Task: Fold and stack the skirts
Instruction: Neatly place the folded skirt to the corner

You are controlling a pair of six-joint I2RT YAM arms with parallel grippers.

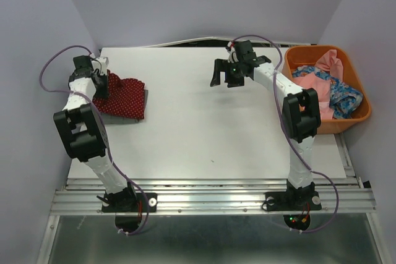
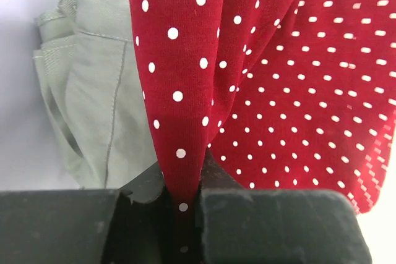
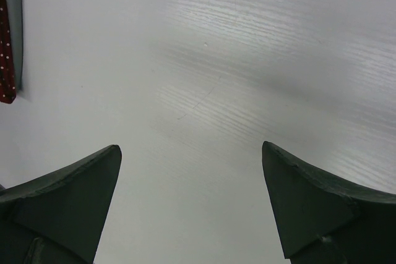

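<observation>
White board is seen as the big table (image 1: 210,140), and an orange basket (image 1: 349,126) is set at its right side. In the basket a blue flowered skirt (image 1: 345,98) is heaped with a pink cloth (image 1: 328,63), not yet folded. At the far left of the table the red dotted skirt (image 1: 127,98) is laid folded on top of the grey skirt (image 2: 93,91), whose edge is seen sticking out at the right and near sides. From above the red skirt looks almost square, so its long side cannot be told for sure. One fold of it, though, is drawn up into a long ridge that runs straight away from the left pincer (image 2: 182,201). That pincer is closed narrow on this ridge of red cloth at the left of the pile. The right pincer (image 3: 192,171) is held wide apart above the table, with nothing in it. Trouble could come if the fold is pulled too far: the red skirt could be dragged open or slid off the grey one. The thin pinch could also slip, and the cloth would be dropped in a lump. The pile is close to the table's left edge, so a push that way could send it off.
</observation>
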